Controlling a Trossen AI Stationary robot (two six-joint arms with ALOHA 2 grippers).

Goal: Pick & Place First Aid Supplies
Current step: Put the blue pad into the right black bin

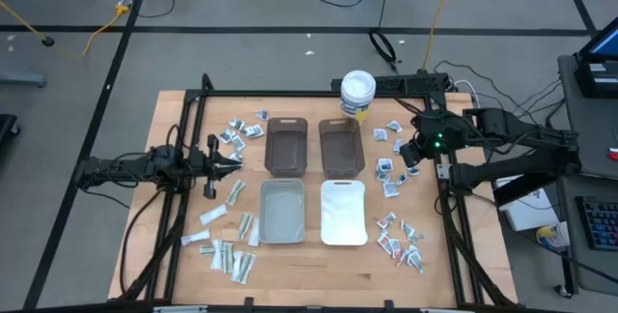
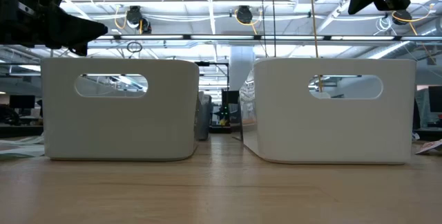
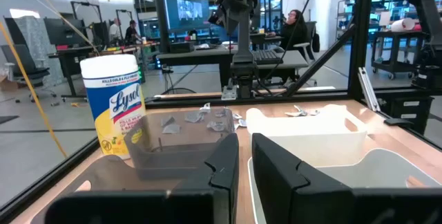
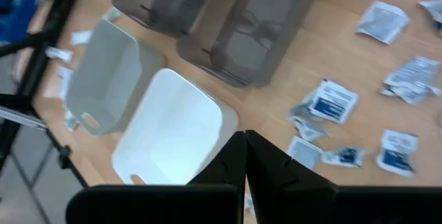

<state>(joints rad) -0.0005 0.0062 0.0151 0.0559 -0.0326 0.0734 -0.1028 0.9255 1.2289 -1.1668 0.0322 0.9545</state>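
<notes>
Small flat first aid packets (image 1: pixel 391 168) lie scattered on a wooden table (image 1: pixel 319 265), seen from above, in loose clusters either side of four bins. On the table's left, longer pale strips (image 1: pixel 225 255) lie near the front edge, most with their long axes running roughly front to back, a few slanted. Squarer packets with dark marks (image 1: pixel 241 129) sit toward the back left. On the right, more squarish packets spread beside the bins, with another cluster (image 1: pixel 401 241) near the front right; they point every which way.

In the middle stand two brown translucent bins (image 1: pixel 287 146) at the back, with a grey bin (image 1: pixel 281 211) and a white bin (image 1: pixel 343 212) in front of them. A white round tub with a yellow label (image 1: pixel 357 91) stands behind the brown bins.

The right gripper (image 1: pixel 413 149) hangs over the right-hand packets, its fingers (image 4: pixel 228 160) pressed fully together and holding nothing. The left gripper (image 1: pixel 232 161) hovers above the table's left side, beside the brown bins, its fingers (image 3: pixel 224 162) only slightly apart with nothing between them
</notes>
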